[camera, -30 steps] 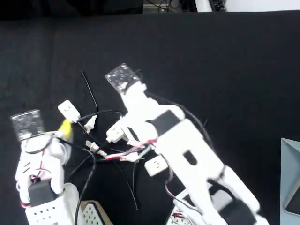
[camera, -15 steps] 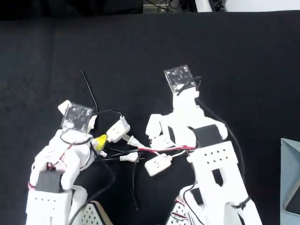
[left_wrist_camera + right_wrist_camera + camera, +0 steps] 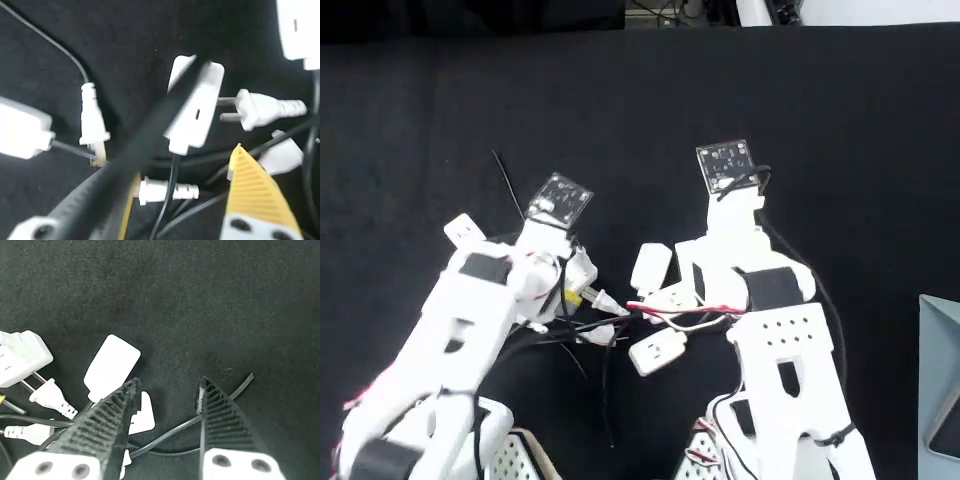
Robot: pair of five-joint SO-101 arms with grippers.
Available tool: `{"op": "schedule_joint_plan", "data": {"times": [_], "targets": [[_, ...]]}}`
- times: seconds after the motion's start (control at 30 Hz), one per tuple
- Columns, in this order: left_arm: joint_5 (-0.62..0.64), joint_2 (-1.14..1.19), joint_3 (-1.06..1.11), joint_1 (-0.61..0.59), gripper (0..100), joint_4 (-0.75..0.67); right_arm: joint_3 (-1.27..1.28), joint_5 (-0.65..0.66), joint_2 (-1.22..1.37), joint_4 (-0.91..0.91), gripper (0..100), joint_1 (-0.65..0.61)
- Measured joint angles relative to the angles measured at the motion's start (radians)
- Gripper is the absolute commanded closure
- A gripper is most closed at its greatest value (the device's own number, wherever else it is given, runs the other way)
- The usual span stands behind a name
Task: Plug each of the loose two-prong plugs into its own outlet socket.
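Observation:
Several white outlet sockets and two-prong plugs lie in a tangle of cords on the black cloth. My left gripper (image 3: 220, 105) is open above one socket (image 3: 195, 107), its yellow finger (image 3: 572, 297) beside it. A loose plug (image 3: 260, 110) lies with its prongs pointing at that socket, a small gap between them. Another plug (image 3: 92, 122) rests near a second socket (image 3: 20, 132). My right gripper (image 3: 167, 381) stands open well above the cloth, next to a socket (image 3: 112, 365) (image 3: 650, 268). A further socket (image 3: 658, 350) lies in front of the right arm.
Red and black cords (image 3: 670, 318) run between the two arms. A lone socket (image 3: 465, 232) sits at the far left. A grey box (image 3: 940, 380) stands at the right edge. A loose black cord (image 3: 210, 400) crosses under my right gripper.
My left arm has swung from the left side over to the sockets and plugs in the middle. The right arm drew back to the right, off the socket it was over.

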Motion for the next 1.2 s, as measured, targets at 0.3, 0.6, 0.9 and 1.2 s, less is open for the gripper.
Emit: {"op": "schedule_joint_plan", "data": {"times": [0.3,0.6,0.9,1.2], "targets": [[-0.008,0.325,-0.132,0.008,78,-0.133,0.003,0.000,0.000,-0.003,82.5,-0.002],[-0.008,0.462,-0.265,0.009,93,-0.140,0.060,0.000,-0.002,-0.063,82.5,-0.002],[-0.006,0.473,-0.442,0.008,97,-0.140,0.060,0.000,-0.002,-0.063,82.5,-0.002],[-0.009,0.612,-0.694,-0.006,97,-0.184,0.060,0.000,-0.002,-0.063,82.5,-0.002]]}}
